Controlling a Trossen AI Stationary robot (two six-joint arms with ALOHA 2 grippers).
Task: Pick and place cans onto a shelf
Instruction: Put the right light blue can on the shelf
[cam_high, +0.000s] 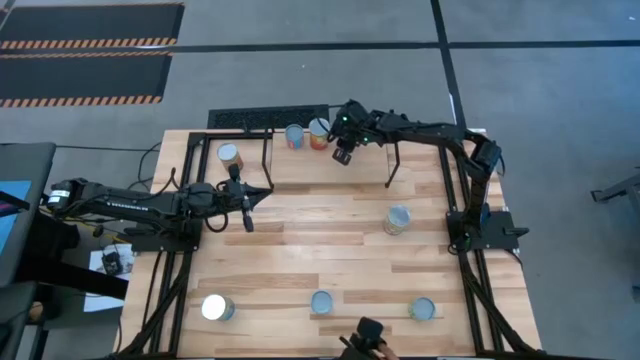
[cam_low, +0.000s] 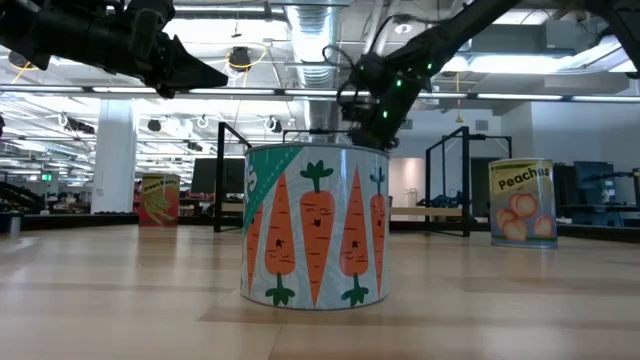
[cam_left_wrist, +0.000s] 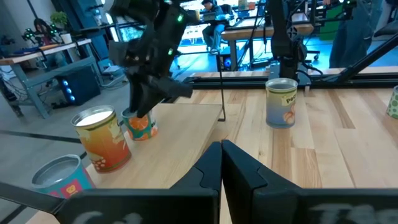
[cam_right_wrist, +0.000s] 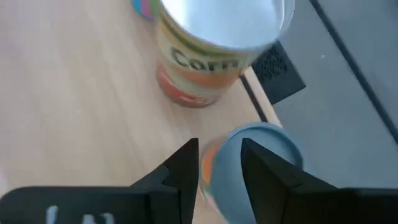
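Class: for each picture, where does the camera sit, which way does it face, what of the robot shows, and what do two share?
High: above the wooden plank table, facing straight down; both arms show.
Low: at tabletop height, facing level at the carrot-printed tin can; arms overhead.
Left wrist: past the shut left gripper toward the raised light-wood shelf.
Right wrist: down past the open right gripper at the corn-labelled tin can.
Shared: high and left wrist views both show the shelf.

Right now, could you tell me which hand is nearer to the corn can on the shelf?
The right. The right hand hangs just beside the corn can at the shelf's back edge, while the left hand sits off the shelf's front-left corner, farther away.
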